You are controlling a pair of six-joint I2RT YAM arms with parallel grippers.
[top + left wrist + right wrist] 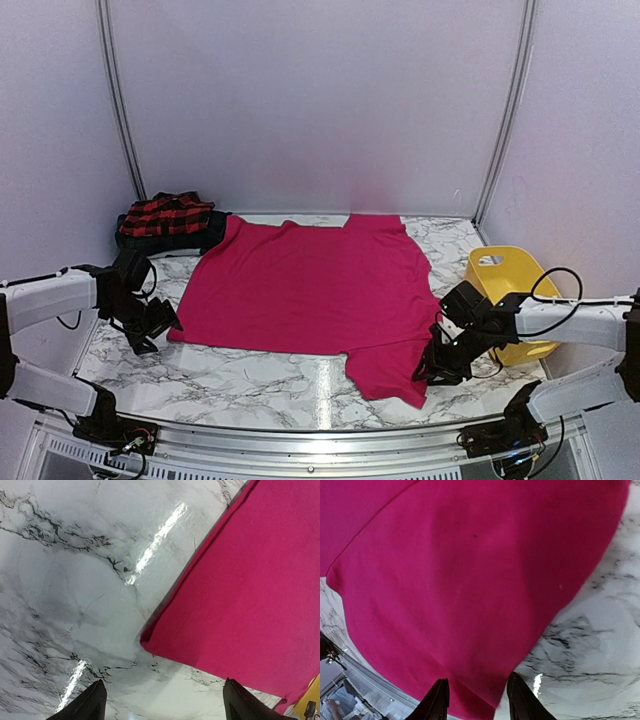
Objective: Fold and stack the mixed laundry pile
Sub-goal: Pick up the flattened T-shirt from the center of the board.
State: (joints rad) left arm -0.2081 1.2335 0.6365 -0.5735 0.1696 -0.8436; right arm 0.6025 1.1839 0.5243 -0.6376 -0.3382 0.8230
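Observation:
A plain magenta-pink shirt lies spread flat on the marble table. A red-and-black checked garment lies bunched at the back left on a dark garment. My left gripper is open and empty just left of the shirt's near-left corner; in the left wrist view the gripper hovers over bare marble, short of that corner. My right gripper is at the shirt's near-right sleeve. In the right wrist view its jaws stand apart astride the sleeve's edge, not pinching it.
A yellow plastic tub stands at the right, just behind my right arm. Grey walls close in the table on three sides. A metal rail runs along the near edge. Bare marble shows in front of the shirt.

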